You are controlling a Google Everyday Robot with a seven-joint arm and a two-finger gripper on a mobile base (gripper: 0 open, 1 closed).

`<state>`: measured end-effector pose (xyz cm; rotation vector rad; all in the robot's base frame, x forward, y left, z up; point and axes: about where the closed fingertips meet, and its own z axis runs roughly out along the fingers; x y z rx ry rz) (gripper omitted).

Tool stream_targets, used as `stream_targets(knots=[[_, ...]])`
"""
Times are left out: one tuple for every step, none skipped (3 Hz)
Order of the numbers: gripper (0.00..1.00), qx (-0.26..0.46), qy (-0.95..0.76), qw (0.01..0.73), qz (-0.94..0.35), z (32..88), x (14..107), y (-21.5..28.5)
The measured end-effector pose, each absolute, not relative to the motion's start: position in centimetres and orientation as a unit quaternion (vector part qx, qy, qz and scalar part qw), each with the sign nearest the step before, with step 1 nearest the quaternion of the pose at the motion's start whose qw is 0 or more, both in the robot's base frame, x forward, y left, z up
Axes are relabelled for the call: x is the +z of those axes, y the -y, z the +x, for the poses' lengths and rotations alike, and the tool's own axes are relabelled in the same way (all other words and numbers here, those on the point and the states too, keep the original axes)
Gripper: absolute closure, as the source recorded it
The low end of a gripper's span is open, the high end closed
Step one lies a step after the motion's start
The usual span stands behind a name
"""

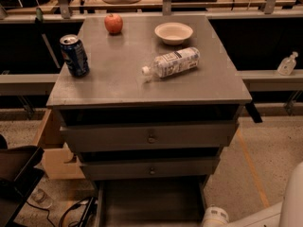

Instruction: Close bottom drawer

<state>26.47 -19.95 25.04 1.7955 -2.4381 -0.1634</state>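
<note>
The grey cabinet [151, 84] has three drawers. The top drawer [150, 137] and the middle drawer [150, 168] each stand out a little and show a small dark knob. The bottom drawer [151, 203] is pulled far out toward me. I see its bare inner floor, while its front and knob are cut off by the lower edge. A white part of my arm [214, 216] shows at the bottom right, just right of the open drawer. The gripper itself is out of view below the frame.
On the cabinet top stand a blue soda can [74, 55], a red apple [113, 23], a cream bowl [173, 32] and a lying plastic bottle [171, 62]. A cardboard box [49, 148] and cables [71, 212] lie on the floor at the left. A rail [270, 78] runs behind.
</note>
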Motion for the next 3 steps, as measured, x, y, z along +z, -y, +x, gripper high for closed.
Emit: stream_targets(knots=[[1.00,-0.068,0.795,0.035,0.602,26.2,21.2,18.3],[1.00,-0.072,0.763,-0.005,0.642,26.7,17.0,16.5],[1.00,-0.062,0.734,-0.038,0.675,28.1,14.8,15.0]])
